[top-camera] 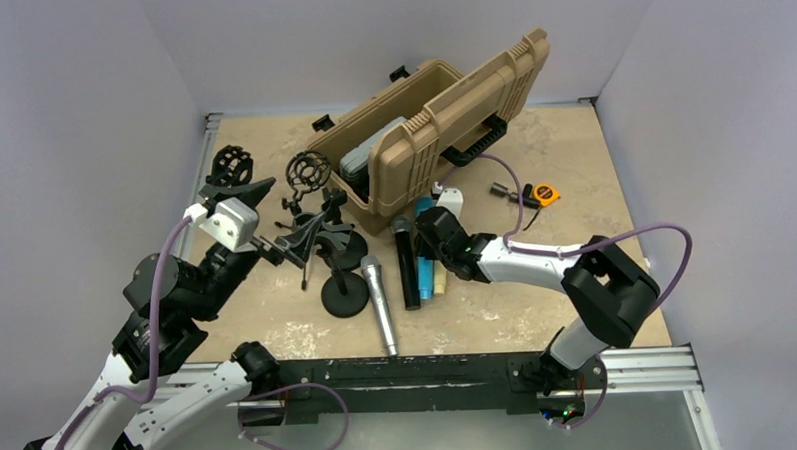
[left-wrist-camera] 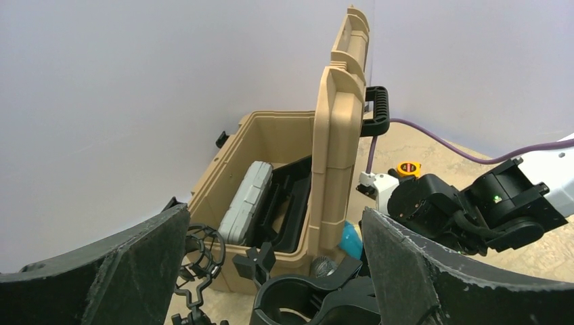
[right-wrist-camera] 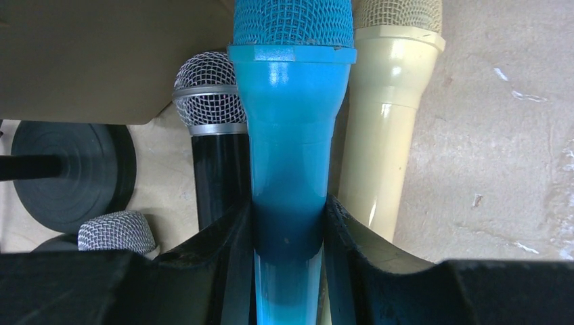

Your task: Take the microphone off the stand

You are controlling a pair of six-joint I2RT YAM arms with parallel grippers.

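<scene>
**Right wrist: blue microphone pinched on its handle**

The right end effector (right-wrist-camera: 288, 227) was closed on the blue microphone (right-wrist-camera: 291, 122), with its fingers clamping the narrow handle below the head. The microphone sat between a black microphone (right-wrist-camera: 216, 169) and a cream microphone (right-wrist-camera: 386, 135), low over the worktop (top-camera: 593, 178) beside the tan case (top-camera: 441, 133). The left end effector (left-wrist-camera: 276, 230) gaped wide and empty in the air above the stands. The blue body looked rigid, glossy and probably slick, and its mesh grille looked dentable, so the handle seemed the sound hold. There were four microphones, counting a silver microphone (top-camera: 379, 304), and at least two round stand bases (top-camera: 344, 297).
</scene>
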